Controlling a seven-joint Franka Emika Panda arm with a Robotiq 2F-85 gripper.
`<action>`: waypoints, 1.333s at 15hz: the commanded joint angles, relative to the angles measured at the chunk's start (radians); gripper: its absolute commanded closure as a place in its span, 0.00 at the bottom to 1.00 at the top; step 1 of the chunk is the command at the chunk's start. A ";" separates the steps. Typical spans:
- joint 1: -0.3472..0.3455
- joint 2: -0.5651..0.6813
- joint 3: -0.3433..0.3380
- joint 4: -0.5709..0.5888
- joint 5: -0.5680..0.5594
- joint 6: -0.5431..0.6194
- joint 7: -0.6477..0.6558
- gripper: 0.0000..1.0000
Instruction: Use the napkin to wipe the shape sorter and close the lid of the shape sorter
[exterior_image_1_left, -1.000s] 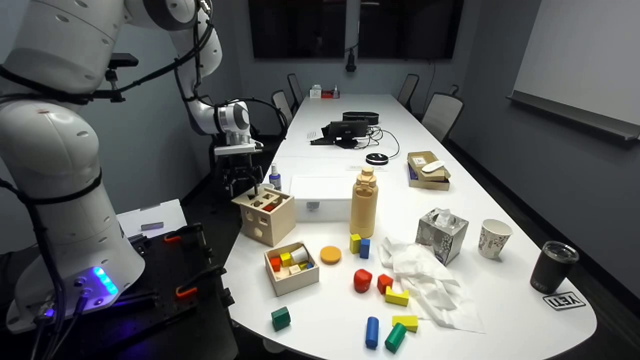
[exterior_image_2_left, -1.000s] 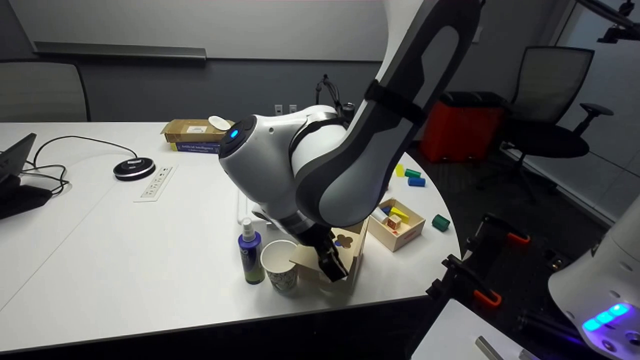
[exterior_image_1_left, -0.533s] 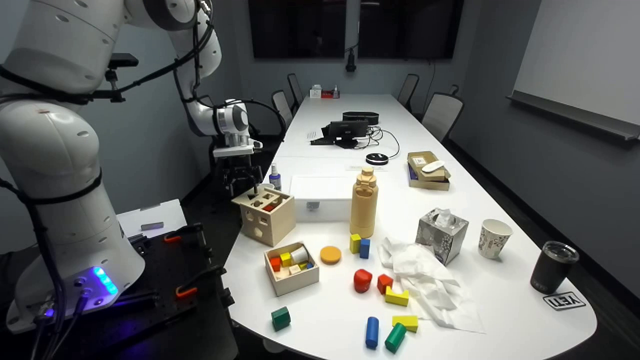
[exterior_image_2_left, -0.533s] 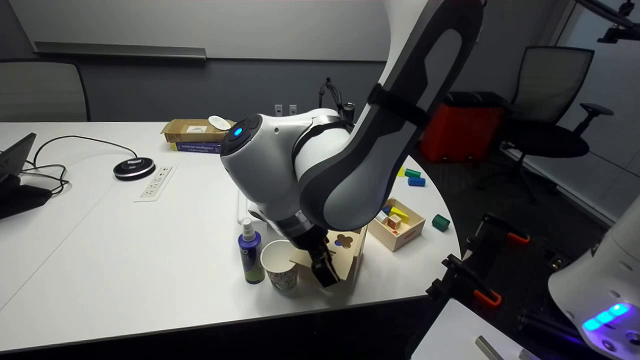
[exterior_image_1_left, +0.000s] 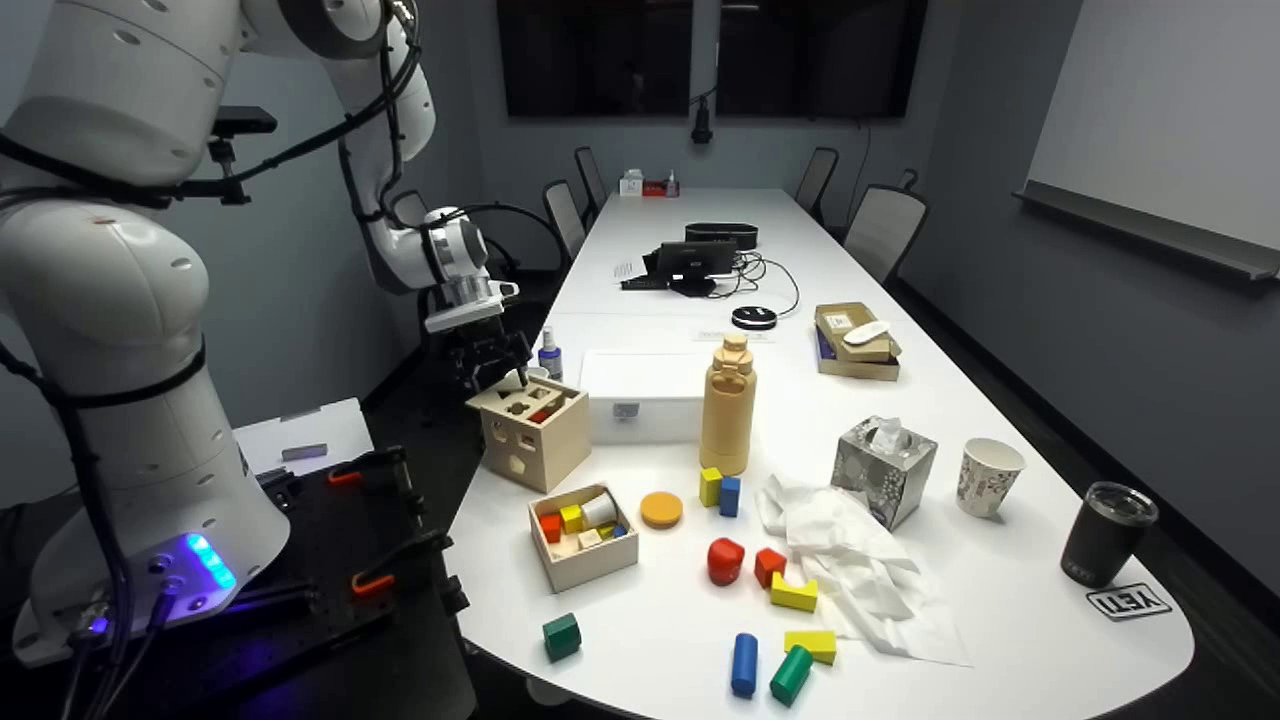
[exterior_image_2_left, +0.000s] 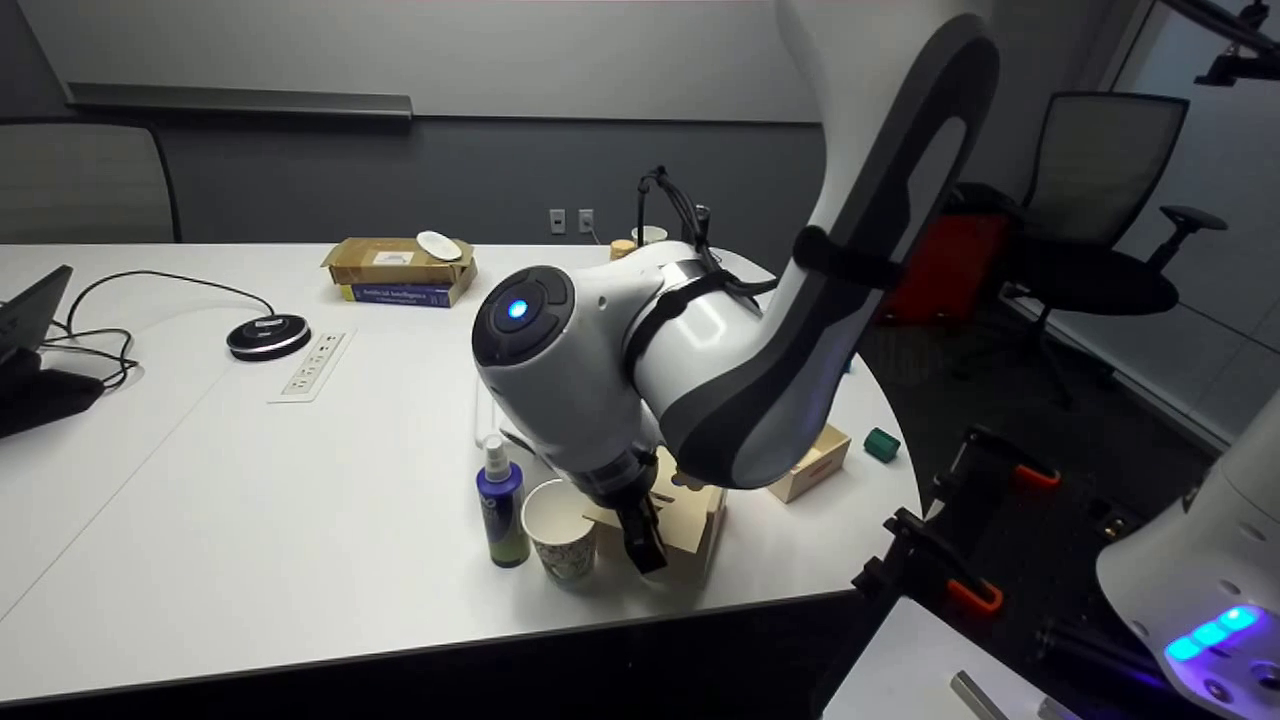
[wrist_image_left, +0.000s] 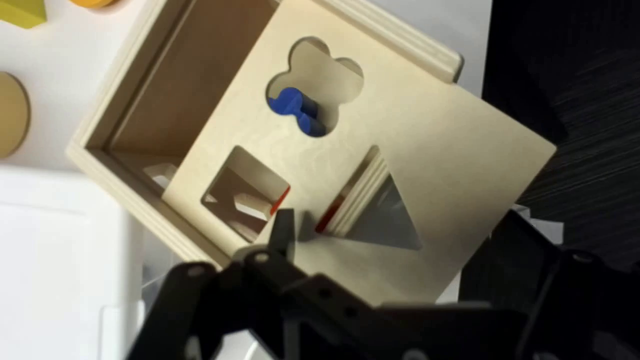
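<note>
Shape sorter (exterior_image_1_left: 562, 445) holds a blue block (wrist_image_left: 295, 106) under its part-open lid (wrist_image_left: 350, 137), tool (exterior_image_1_left: 498, 385) spread apart.

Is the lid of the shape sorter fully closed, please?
Partly open. The lid covers only part of the shape sorter: the wrist view shows the inside uncovered at one end and the lid's other end jutting out.

Sorter (exterior_image_1_left: 548, 440) was wood — matt, smooth, layered ply at edges. Lid (wrist_image_left: 350, 132) looked same wood, faintly grained. Napkin (exterior_image_1_left: 855, 570) was thin paper, crumpled, matt. Arm (exterior_image_2_left: 735, 350) looked glossy, plastic-like — gripper (exterior_image_1_left: 499, 383) duller. Bottle (exterior_image_1_left: 729, 415) and tumbler (exterior_image_1_left: 1100, 540) appeared matt; table (exterior_image_1_left: 660, 600) looked smooth.
</note>
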 joint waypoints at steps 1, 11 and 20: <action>0.034 -0.044 -0.026 -0.054 -0.130 0.020 0.111 0.00; -0.009 -0.052 0.001 -0.063 -0.279 -0.017 0.225 0.00; -0.052 -0.059 -0.003 -0.058 -0.271 -0.030 0.230 0.00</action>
